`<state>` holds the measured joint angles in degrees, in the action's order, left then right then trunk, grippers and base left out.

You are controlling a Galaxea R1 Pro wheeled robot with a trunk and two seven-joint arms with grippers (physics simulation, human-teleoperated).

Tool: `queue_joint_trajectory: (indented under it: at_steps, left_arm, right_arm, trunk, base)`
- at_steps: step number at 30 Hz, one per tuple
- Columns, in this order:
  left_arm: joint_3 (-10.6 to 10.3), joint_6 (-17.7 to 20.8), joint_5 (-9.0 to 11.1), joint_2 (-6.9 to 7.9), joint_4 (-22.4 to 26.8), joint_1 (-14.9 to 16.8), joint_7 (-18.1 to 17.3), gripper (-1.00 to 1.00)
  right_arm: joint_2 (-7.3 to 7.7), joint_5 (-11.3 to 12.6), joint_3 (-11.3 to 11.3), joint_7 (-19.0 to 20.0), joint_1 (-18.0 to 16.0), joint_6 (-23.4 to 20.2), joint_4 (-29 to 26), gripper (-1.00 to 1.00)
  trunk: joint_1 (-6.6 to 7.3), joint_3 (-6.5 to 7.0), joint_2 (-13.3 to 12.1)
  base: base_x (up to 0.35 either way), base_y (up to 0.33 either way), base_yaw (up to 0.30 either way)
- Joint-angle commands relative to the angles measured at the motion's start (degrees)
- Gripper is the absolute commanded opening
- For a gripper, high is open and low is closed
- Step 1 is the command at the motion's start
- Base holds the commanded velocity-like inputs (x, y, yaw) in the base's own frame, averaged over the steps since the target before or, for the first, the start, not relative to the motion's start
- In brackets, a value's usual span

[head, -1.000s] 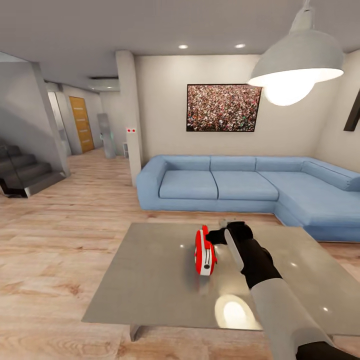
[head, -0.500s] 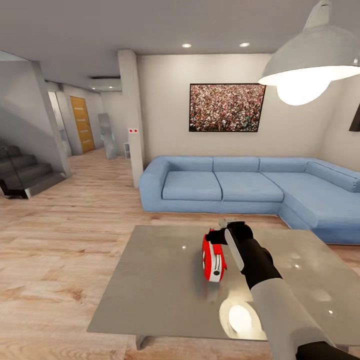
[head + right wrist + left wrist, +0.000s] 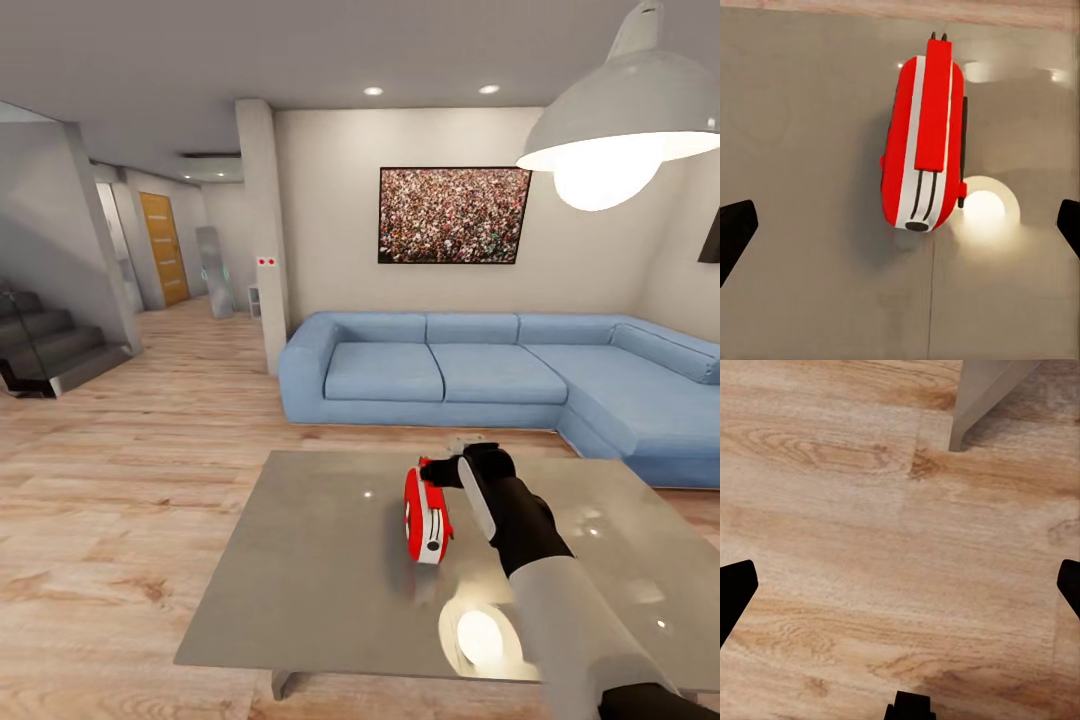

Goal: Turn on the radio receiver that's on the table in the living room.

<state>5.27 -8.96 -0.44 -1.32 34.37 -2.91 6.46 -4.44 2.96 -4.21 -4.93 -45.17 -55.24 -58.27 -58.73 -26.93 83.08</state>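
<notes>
Head view, left to right. A grey staircase [image 3: 45, 345] and a corridor ending in an orange door [image 3: 163, 248] border the living room's light plank floor [image 3: 120, 480]. Against the beige back wall stands the blue sectional sofa [image 3: 470, 372], below the framed crowd picture [image 3: 454, 215]; a grey dome pendant lamp [image 3: 625, 110] hangs at upper right, and its glare is mirrored on the glossy top of the coffee table [image 3: 300, 570]. The radio receiver [image 3: 426, 512] stands on edge near the middle of the table, somewhat toward the far edge, its narrow red-and-white band facing the camera. This pose puts the broad faces to the sides, so a control on a face would likely have to be reached from the side rather than from above.

The right gripper [image 3: 447, 472] is poised just above and beside the receiver's far end, the arm reaching in from the near right corner of the table; contact cannot be confirmed.

Right wrist view. The receiver [image 3: 924, 135] lies centred between the dark fingertips [image 3: 735, 229], which sit wide apart at opposite frame margins, so the claw is wide and holds nothing. The thin handle runs along the top band.

Left wrist view. The left gripper [image 3: 900, 585] is likewise spread wide and hangs idle over bare floor beside a grey table leg [image 3: 986, 394], clear of the work.
</notes>
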Motion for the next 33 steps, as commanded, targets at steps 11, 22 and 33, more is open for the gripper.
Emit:
queue_joint_trajectory:
  at_steps: [11,22,33]
  left_arm:
    - [0.08,0.16,0.30,1.06,0.00,0.01,0.21,1.00]
    - [0.00,0.00,0.35,1.07,0.00,-0.01,0.22,1.00]
    - [0.00,0.41,0.01,1.34,0.01,0.01,0.22,1.00]
  right_arm:
    - [1.34,0.37,4.23,0.35,0.02,0.00,0.00,1.00]
    - [1.28,0.22,3.62,0.27,0.00,-0.04,0.08,1.00]
    - [1.28,0.20,3.56,0.27,0.01,-0.05,0.09,1.00]
  trunk:
    - [0.00,0.00,0.00]
    - [0.00,0.00,0.00]
    - [0.00,0.00,0.00]
  base:
    - [0.237,-0.054,0.000]
    - [0.056,-0.020,0.000]
    - [0.000,0.000,0.000]
